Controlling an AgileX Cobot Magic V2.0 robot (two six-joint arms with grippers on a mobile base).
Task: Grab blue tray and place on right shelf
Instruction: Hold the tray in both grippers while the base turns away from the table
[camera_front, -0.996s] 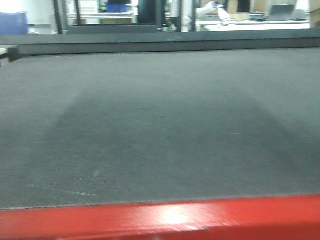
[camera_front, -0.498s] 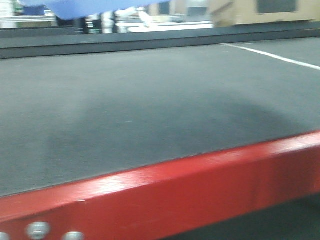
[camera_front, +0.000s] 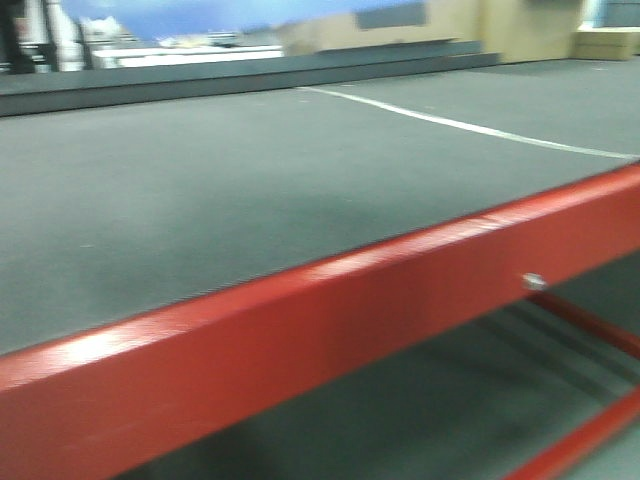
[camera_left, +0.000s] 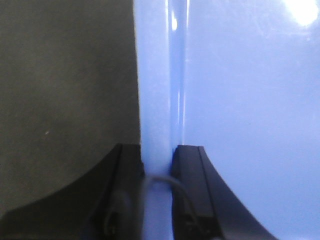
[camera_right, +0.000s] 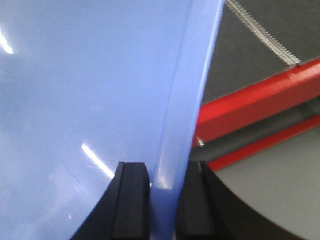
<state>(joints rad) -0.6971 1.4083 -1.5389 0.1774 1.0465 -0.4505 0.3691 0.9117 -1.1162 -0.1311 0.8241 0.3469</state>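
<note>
Light-blue glossy plastic is filling both wrist views: the tray (camera_left: 240, 100) is hanging in the air between my two arms, clear of the dark mat of the desk (camera_front: 200, 180). The left jaws are pinching one rim, a black pad pressing on each side of the lip, and the right jaws are clamping the opposite rim in the same way. A blurred blue band (camera_front: 250, 12) at the top of the front view is, I judge, the same tray. Beyond the right rim I am seeing the desk's red rail (camera_right: 260, 100) and grey floor, so that end is sitting out over the desk's edge. I am counting the grab and the lift as done. The steel shelf is not showing in any view, so everything about the placing is waiting: bringing the shelf into sight, lining the tray up level over it, lowering it, and letting go with both arms.
</note>
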